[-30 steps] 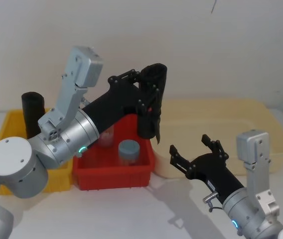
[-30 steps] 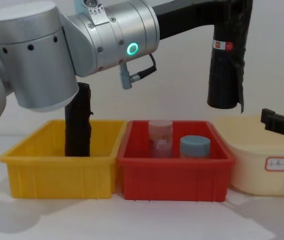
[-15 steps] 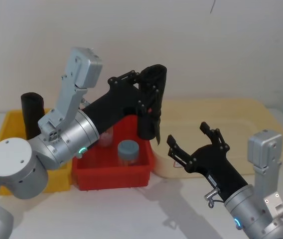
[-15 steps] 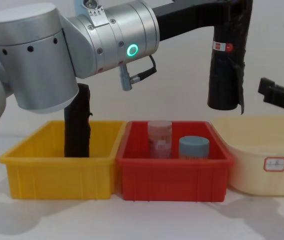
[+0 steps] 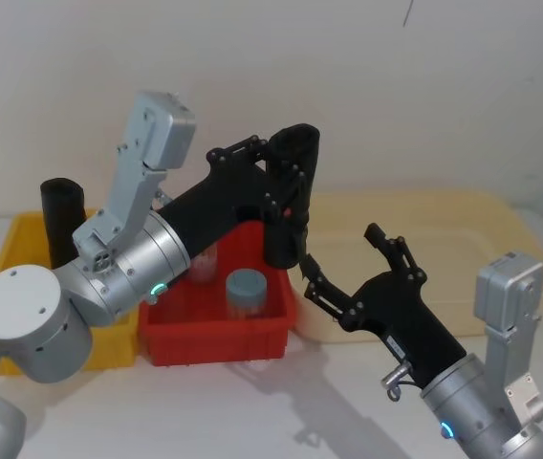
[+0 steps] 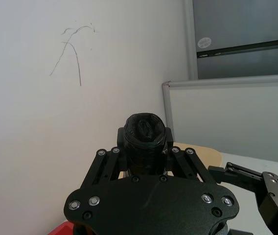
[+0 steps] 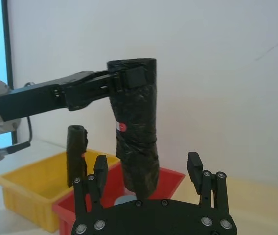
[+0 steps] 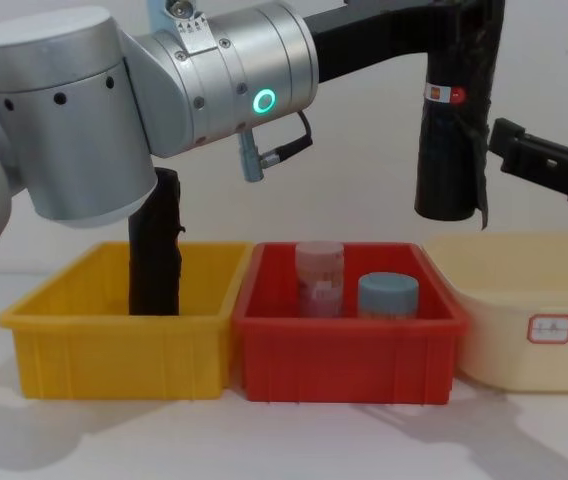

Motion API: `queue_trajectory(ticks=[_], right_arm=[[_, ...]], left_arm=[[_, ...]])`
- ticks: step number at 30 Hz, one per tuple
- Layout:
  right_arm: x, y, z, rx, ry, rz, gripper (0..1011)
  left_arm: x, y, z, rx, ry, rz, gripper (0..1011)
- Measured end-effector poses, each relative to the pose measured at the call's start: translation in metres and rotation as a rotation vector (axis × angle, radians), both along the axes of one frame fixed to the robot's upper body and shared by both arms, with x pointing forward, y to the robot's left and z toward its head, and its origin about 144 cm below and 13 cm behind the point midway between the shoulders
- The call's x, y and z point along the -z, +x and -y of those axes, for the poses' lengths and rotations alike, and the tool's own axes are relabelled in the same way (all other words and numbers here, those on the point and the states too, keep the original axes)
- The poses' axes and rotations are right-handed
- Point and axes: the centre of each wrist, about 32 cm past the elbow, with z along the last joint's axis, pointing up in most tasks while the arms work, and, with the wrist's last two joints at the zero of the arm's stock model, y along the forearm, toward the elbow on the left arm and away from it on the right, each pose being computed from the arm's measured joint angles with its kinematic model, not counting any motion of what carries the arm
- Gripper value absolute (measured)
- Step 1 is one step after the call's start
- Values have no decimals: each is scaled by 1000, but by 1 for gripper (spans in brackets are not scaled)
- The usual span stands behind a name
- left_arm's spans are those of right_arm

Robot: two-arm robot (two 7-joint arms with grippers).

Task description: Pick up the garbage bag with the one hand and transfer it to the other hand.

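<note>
The garbage bag [image 5: 282, 237], a tall black roll with a small white-and-red label [image 8: 444, 93], hangs upright above the back right corner of the red bin [image 5: 219, 339]. My left gripper [image 5: 286, 182], on the arm with the green ring, is shut on the bag's upper part. In the right wrist view the bag [image 7: 136, 142] stands straight ahead of my right gripper [image 7: 147, 161]. That right gripper [image 5: 340, 251] is open, just right of the bag's lower half and apart from it. One of its fingers [image 8: 544, 165] shows beside the bag [image 8: 451, 160] in the chest view.
A plain black roll [image 8: 156, 250] stands in the yellow bin [image 8: 114, 345] on the left. The red bin [image 8: 344, 350] holds a clear jar [image 8: 320, 275] and a blue-lidded jar [image 8: 388, 295]. A cream tub [image 8: 524, 340] sits to the right, under my right arm.
My right gripper has risen and moved left, closing in on the bag's lower half, fingers still spread. The left arm and the bag have stayed put.
</note>
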Motion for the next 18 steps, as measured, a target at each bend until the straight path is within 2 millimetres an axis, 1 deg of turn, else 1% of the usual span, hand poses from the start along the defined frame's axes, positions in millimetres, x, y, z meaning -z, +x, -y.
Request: queue_trajectory(ticks=[18], right_arm=[[3, 3, -8, -31, -20, 15, 1001]], left_arm=[[0, 0, 0, 0, 0, 0, 371]])
